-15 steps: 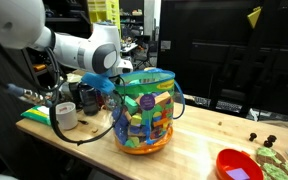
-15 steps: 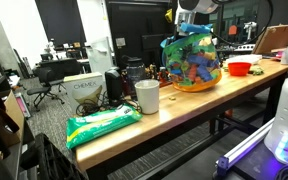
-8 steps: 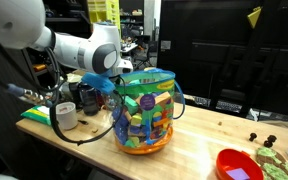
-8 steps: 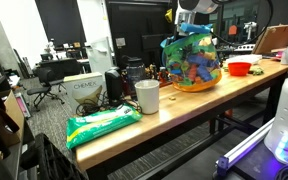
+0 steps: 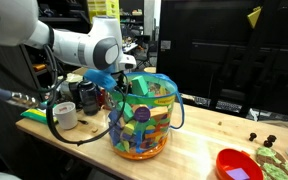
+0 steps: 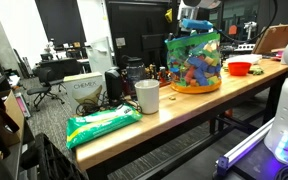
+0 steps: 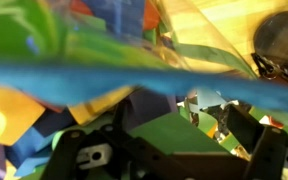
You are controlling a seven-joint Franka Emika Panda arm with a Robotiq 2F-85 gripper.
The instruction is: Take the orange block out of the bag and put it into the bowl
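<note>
The clear bag (image 5: 142,120) with a blue rim and an orange base stands upright on the wooden table, full of coloured blocks; it also shows in an exterior view (image 6: 194,65). My gripper (image 5: 122,86) reaches into the bag's mouth at its rim. In the wrist view the blue rim (image 7: 134,75) runs across the frame, and the gripper (image 7: 169,150) has its fingers spread either side of a green block (image 7: 154,135). I can pick out an orange block among the others. The red bowl (image 5: 236,165) sits apart on the table in both exterior views (image 6: 240,69).
A white cup (image 5: 66,116) stands beside the bag, seen also in an exterior view (image 6: 147,96). A green packet (image 6: 102,125) lies near the table end. Dark equipment and cables (image 5: 84,95) sit behind the cup. A laptop-like brown board (image 6: 276,38) stands past the bowl.
The bag has straightened up and shifted on the table as the arm moved at its rim; the gripper sits a little further over the bag's mouth.
</note>
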